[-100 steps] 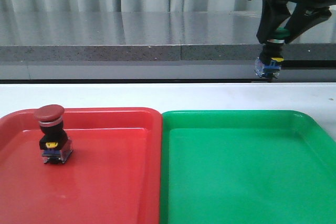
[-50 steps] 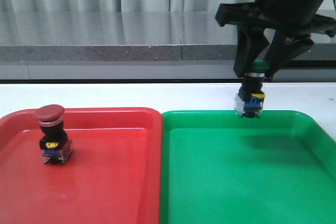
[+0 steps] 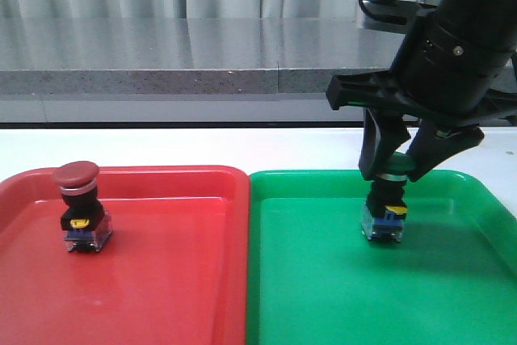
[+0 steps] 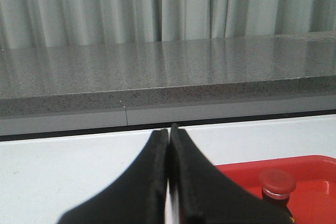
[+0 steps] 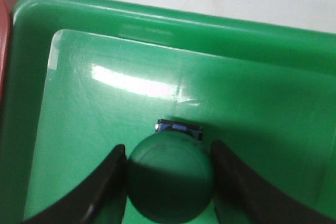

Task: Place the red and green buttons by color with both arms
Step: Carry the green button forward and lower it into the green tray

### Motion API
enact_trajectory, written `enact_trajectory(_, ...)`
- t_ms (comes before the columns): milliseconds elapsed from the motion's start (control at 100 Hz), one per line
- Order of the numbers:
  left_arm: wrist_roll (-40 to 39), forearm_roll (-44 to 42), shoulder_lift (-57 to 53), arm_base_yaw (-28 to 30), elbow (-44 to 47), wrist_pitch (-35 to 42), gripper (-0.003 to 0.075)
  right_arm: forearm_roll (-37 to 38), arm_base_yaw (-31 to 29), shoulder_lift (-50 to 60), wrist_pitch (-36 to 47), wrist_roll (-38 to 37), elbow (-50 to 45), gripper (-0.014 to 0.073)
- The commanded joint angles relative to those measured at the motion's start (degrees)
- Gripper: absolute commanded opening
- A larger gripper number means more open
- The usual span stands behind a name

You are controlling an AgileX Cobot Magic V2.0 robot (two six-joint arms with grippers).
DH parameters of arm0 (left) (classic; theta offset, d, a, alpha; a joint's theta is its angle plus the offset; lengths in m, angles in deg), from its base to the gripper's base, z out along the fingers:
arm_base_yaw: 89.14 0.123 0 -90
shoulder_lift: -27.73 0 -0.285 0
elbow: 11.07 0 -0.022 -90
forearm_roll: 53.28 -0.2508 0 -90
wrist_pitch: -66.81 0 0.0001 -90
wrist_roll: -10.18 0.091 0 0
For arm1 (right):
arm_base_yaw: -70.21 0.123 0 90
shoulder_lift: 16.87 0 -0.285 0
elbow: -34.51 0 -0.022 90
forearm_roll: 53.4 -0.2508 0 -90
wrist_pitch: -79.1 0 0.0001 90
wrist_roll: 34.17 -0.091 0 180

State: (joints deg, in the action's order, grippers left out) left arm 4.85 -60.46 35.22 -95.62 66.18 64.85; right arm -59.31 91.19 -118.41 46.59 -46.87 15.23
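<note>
The green button (image 3: 385, 214) is upright in my right gripper (image 3: 394, 171), which is shut on its cap. Its clear base is at or just above the floor of the green tray (image 3: 323, 288), in the far middle part. In the right wrist view the black fingers (image 5: 107, 182) flank the green button's cap (image 5: 169, 179) over the green tray (image 5: 105, 98). The red button (image 3: 79, 208) stands upright in the red tray (image 3: 161, 280), far left part. My left gripper (image 4: 169, 132) is shut and empty, with the red button (image 4: 276, 182) beside it.
The two trays sit side by side on a white table (image 3: 161, 147). A grey stone ledge (image 3: 202, 78) and curtains run along the back. The left arm is out of the front view.
My right gripper has come forward, leftward and down with the green button, from above the far table edge into the green tray. The red button has not moved.
</note>
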Motion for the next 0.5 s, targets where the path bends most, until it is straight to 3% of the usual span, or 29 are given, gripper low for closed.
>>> enact_trajectory(0,-0.36,0.05,-1.75,0.09,2.42,4.87,-0.0019,0.3,0.03,2.62,3.22,-0.23,1.12,0.0234)
enact_trajectory(490,-0.36,0.05,-1.75,0.09,2.42,4.87,-0.0019,0.3,0.03,1.03,3.87,-0.23,1.12,0.0234)
